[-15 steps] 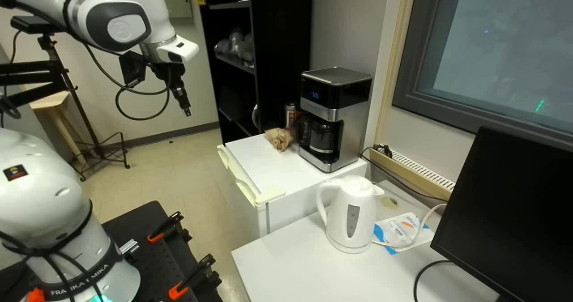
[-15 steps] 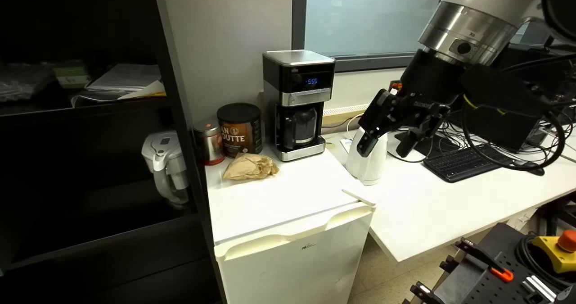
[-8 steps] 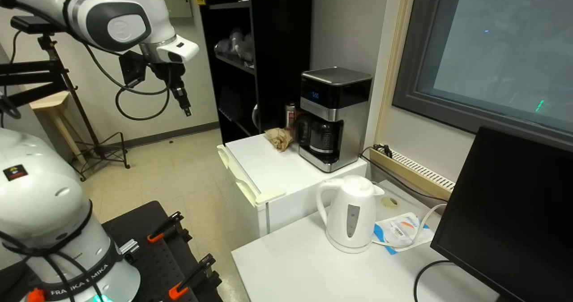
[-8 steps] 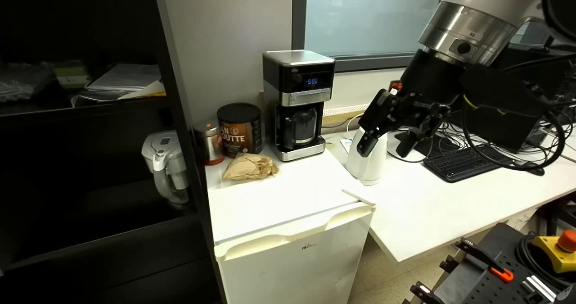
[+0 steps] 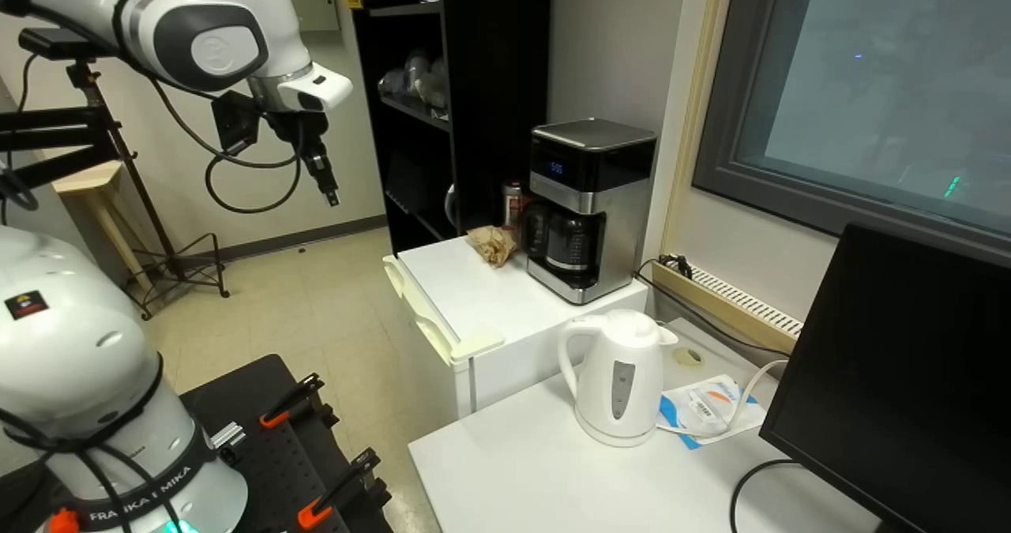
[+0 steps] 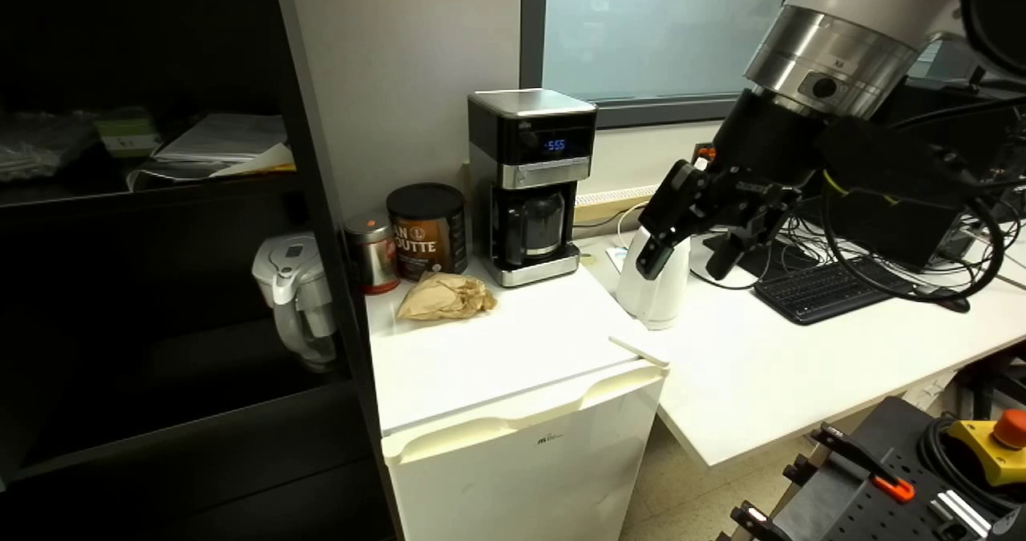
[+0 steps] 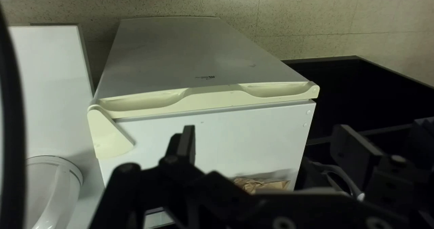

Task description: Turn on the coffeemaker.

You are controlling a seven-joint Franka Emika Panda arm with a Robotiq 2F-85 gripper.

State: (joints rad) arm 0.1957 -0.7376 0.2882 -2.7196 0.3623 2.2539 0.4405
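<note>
The coffeemaker (image 5: 594, 203) is a boxy black machine with silver trim, a lit blue display and a dark glass carafe inside. It stands upright on the white fridge top, and also shows in an exterior view (image 6: 525, 174). In the wrist view I cannot make it out behind my gripper. My gripper (image 5: 332, 197) hangs in the air well apart from the coffeemaker, pointing down. In an exterior view the gripper (image 6: 689, 260) appears in front of the white kettle. In the wrist view the gripper's two fingers (image 7: 268, 134) are wide apart with nothing between them.
A white kettle (image 5: 624, 375) stands on the white desk beside the fridge (image 6: 513, 477). A brown paper bag (image 6: 447, 296) and two cans (image 6: 425, 236) stand near the coffeemaker. A black shelf (image 6: 321, 204) borders the fridge. A monitor (image 5: 900, 359) and keyboard (image 6: 834, 284) are on the desk.
The arm has shifted only very slightly. The gripper stays open, and nothing else has visibly moved.
</note>
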